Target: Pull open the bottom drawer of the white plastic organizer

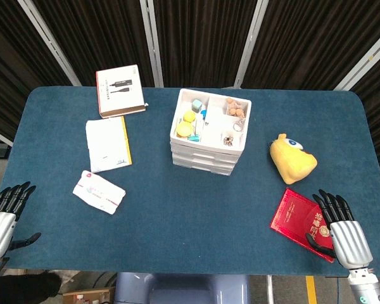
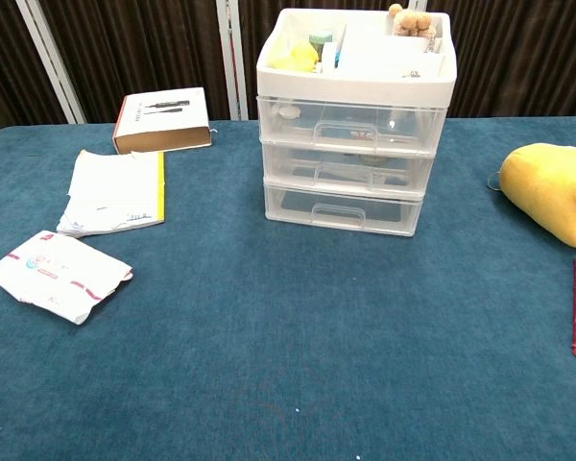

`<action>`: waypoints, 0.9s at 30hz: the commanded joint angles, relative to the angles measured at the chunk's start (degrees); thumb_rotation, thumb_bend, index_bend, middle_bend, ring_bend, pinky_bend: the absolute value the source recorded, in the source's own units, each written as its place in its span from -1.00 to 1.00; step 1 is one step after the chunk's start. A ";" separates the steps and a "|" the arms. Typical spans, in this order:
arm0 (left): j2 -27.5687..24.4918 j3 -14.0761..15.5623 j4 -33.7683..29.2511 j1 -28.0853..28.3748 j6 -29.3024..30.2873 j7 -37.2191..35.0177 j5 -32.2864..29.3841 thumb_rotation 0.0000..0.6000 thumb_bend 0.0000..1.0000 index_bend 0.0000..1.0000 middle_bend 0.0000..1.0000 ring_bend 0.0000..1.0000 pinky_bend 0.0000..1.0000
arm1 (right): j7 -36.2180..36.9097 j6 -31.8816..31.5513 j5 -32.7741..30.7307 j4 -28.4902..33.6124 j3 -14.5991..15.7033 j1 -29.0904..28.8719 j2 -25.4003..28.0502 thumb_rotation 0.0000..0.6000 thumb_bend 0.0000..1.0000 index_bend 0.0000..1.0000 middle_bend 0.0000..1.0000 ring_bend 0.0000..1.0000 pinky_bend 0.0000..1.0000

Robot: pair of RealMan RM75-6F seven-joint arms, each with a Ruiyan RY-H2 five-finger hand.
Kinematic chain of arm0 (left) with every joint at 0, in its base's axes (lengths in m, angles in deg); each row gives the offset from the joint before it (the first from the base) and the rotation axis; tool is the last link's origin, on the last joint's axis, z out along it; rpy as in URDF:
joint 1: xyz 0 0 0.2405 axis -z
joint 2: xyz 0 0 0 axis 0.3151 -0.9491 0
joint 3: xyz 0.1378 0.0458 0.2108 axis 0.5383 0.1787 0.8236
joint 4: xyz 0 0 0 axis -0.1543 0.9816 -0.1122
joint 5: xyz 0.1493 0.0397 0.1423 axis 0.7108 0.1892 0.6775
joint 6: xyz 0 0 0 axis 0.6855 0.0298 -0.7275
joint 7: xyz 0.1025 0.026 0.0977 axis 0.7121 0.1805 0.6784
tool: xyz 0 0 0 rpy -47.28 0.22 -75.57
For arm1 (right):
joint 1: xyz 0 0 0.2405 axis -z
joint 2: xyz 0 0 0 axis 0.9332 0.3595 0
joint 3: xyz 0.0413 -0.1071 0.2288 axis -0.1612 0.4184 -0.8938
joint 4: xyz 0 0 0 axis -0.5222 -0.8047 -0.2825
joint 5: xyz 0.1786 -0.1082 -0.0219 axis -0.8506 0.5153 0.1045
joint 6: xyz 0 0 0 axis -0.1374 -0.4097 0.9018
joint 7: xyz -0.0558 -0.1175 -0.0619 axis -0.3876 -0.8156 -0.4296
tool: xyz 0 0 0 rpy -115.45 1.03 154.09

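Left hand [image 1: 5, 215] sits at the near-left edge of the blue carpeted worktop [image 1: 196, 215], fingers spread, holding nothing. Right hand [image 1: 342, 223] at near-right, fingers apart too, empty, thumb over the corner of a flat red envelope with gold print [image 1: 297, 215]; contact unclear. White plastic three-drawer organizer [image 2: 350, 125] stands mid-worktop, far side; its clear bottom drawer [image 2: 343, 208] is closed, both hands well apart from it. Brown-edged white box [image 2: 163, 119] back-left bears small black writing, unreadable. Yellow plush toy [image 2: 552, 190] right of organizer.
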 commanded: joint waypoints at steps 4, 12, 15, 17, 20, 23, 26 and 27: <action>-0.01 -0.07 0.02 0.01 0.03 -0.13 -0.10 1.00 -0.98 -1.00 -1.00 -1.00 -1.00 | 0.26 -0.03 0.22 -0.05 0.11 -0.01 -0.04 1.00 -0.31 -1.00 -1.00 -1.00 -1.00; 0.04 -0.03 -0.07 -0.03 0.10 -0.07 -0.04 1.00 -0.98 -1.00 -1.00 -1.00 -1.00 | 1.42 0.13 0.58 0.60 0.34 -0.15 0.22 1.00 -0.31 -1.00 -1.00 -0.98 -0.87; 0.03 -0.04 -0.14 -0.01 -0.08 -0.31 -0.29 1.00 -0.98 -1.00 -1.00 -1.00 -1.00 | 1.23 0.26 0.91 1.25 0.11 -0.54 0.31 1.00 -0.30 -1.00 -0.61 -0.52 -0.13; -0.02 -0.06 -0.23 0.03 -0.16 -0.48 -0.35 1.00 -0.98 -1.00 -1.00 -1.00 -1.00 | 1.17 0.60 0.64 2.31 -0.34 -0.96 0.08 1.00 -0.26 -1.00 -0.14 -0.02 0.31; -0.10 -0.03 -0.36 0.01 0.01 -0.84 -0.14 1.00 -0.98 -1.00 -1.00 -1.00 -1.00 | 3.78 4.19 -2.00 7.42 -0.30 -2.04 0.43 1.00 -0.08 -1.00 0.33 0.44 0.64; -0.17 -0.09 -0.49 0.04 0.03 -1.11 -0.17 1.00 -0.98 -1.00 -1.00 -1.00 -1.00 | 6.84 10.81 -5.86 15.18 -0.06 -4.38 1.74 1.00 0.11 -1.00 0.48 0.56 0.74; -0.21 -0.06 -0.59 0.11 -0.31 -1.22 -0.43 1.00 -0.99 -1.00 -1.00 -1.00 -1.00 | 7.13 16.72 -8.99 21.24 -0.52 -7.22 1.74 1.00 0.23 -1.00 0.52 0.60 0.76; -0.28 -0.01 -0.66 0.10 -0.44 -1.31 -0.55 1.00 -0.98 -1.00 -1.00 -1.00 -1.00 | 6.52 18.54 -10.04 22.83 -0.81 -8.25 1.17 1.00 0.27 -1.00 0.52 0.60 0.76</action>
